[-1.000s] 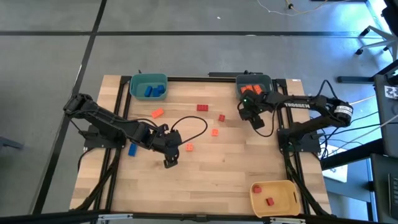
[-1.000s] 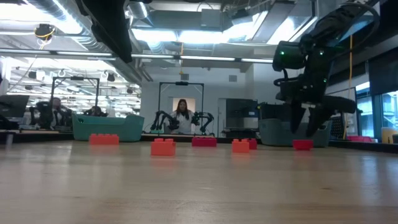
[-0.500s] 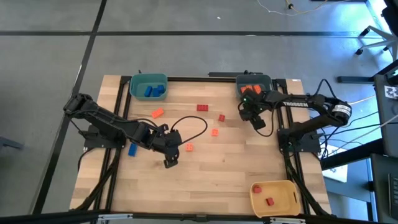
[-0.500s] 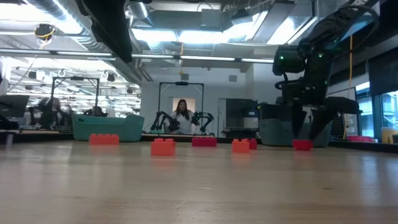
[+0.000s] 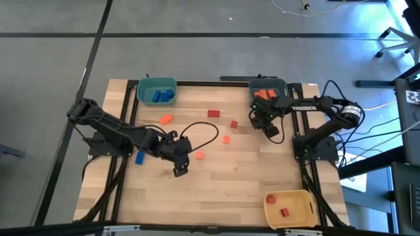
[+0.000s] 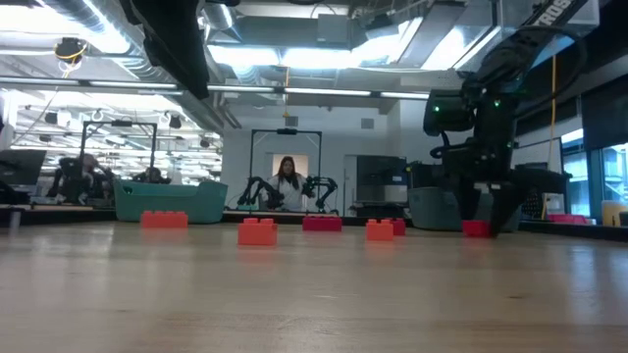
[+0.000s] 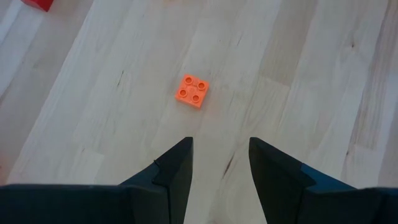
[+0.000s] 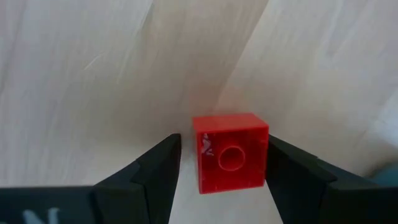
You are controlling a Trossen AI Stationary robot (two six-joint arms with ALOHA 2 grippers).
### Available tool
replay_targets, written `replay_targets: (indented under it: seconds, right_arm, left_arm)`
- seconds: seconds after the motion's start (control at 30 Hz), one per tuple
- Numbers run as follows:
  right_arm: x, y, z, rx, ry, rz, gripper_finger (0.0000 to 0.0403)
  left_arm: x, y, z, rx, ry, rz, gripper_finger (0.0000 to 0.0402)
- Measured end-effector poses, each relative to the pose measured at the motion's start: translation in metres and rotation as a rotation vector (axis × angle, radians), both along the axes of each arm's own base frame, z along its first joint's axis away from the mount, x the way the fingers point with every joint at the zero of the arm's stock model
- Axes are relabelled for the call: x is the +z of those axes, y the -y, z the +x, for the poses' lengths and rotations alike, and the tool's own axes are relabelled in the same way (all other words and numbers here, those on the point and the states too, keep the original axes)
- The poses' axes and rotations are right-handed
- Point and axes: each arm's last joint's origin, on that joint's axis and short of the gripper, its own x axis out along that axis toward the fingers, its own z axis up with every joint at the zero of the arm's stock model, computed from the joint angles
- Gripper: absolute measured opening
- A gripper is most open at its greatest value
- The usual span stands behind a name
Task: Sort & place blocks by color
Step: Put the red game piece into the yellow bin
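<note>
With the right gripper (image 8: 217, 180) spread astride the red block (image 8: 230, 152), not pinching it, the block could be knocked aside if one finger touches first

Blocks, small studded plastic bricks in three colours.

- Blue: several (image 5: 159, 96) heaped at the table's far left corner; one (image 5: 140, 157) flat on the wood near the left edge.
- Orange: a rectangular one (image 5: 166, 118) lying askew, left of centre; a square one (image 5: 227, 139) mid-table; another square one (image 5: 200, 155), four studs up, just nearer; a cluster (image 5: 264, 94) at the far right corner.
- Red: a rectangular one (image 5: 214, 113) toward the far edge; a square one (image 5: 233, 124) right of it; one (image 8: 231, 153) upside down, hollow underside showing, near the far right; two (image 5: 284, 212) at the near right corner.
</note>
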Motion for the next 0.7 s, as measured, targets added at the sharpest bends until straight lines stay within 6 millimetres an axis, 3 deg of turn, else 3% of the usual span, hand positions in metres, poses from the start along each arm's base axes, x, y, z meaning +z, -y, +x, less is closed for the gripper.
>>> replay_targets:
  seconds: [0.53, 0.7]
  right_arm:
    - [-0.0037, 0.0004, 0.0013, -0.009, -0.005, 0.019, 0.0216]
    - [-0.0042, -0.0005, 0.0003, -0.011, -0.013, 0.034, 0.0170]
  left_arm:
    - [0.0000, 0.0000, 0.0000, 0.006, 0.000, -0.004, 0.0149]
    - [0.0000, 0.0001, -0.0001, 0.005, 0.000, -0.005, 0.0149]
